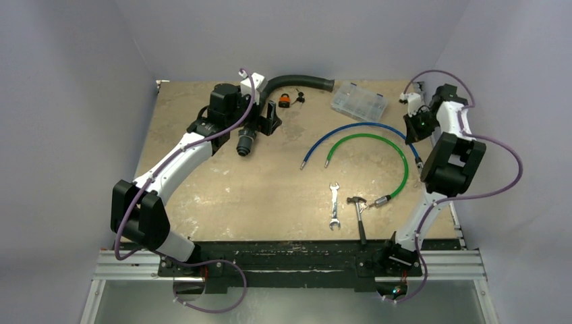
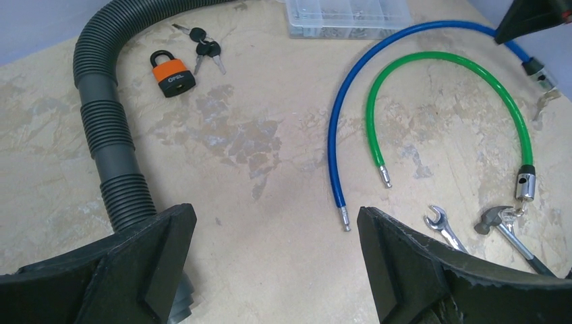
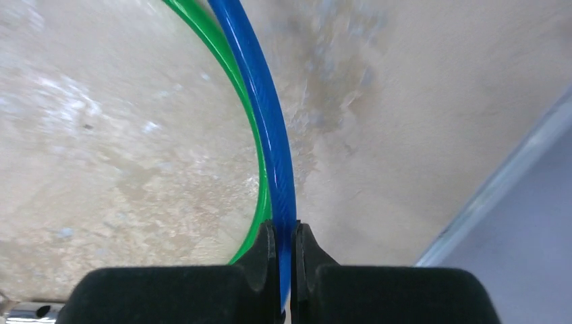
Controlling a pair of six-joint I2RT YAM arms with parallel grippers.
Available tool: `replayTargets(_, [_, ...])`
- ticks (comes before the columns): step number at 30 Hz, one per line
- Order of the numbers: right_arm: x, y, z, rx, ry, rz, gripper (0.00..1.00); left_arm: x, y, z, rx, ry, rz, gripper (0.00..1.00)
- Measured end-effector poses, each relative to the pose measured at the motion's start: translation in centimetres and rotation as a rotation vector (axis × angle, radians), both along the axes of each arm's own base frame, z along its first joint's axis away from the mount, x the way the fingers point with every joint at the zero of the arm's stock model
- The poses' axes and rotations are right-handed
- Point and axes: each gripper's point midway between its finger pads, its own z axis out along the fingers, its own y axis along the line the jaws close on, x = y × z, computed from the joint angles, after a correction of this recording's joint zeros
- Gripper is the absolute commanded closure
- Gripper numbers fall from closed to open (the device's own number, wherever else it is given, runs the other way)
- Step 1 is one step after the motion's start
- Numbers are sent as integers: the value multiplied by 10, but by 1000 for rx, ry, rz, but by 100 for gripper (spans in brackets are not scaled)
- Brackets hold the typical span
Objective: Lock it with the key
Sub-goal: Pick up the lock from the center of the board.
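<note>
Right claw (image 3: 287, 233) clamped on blue cable (image 3: 270, 121), right side. Left claw (image 2: 273, 229) open, empty. Padlock (image 2: 173, 73) far left beside hose (image 2: 101, 135): small, rigid, likely dense, so pinch body flanks. Keys (image 2: 204, 50) just beyond: thin, slippery, so grab black heads.

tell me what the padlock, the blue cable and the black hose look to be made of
Padlock: dark metal-looking shackle; body in an orange and black cover, probably matte plastic or rubber. Blue cable: glossy plastic sheath with a highlight along it, silvery metal tip; core not visible. Black hose: ribbed, matte, bent in a curve, so likely flexible plastic or rubber.
</note>
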Motion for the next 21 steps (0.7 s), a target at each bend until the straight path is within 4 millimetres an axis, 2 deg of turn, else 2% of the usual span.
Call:
replayTargets(6, [6,17,94,29,-241,36,100,2,3,1,8,-2,19,0])
replayTargets(9, [4,29,130,53,-334,64,100,2,3,1,10,-4,22,0])
replayTargets(14, [-4,52,164,124,-419,114,100,0,1,2,15,-12,-8,0])
replayTargets(21, [-24,79,187,215,-461,175,100,-8,-11,7,7,-46,-119,0])
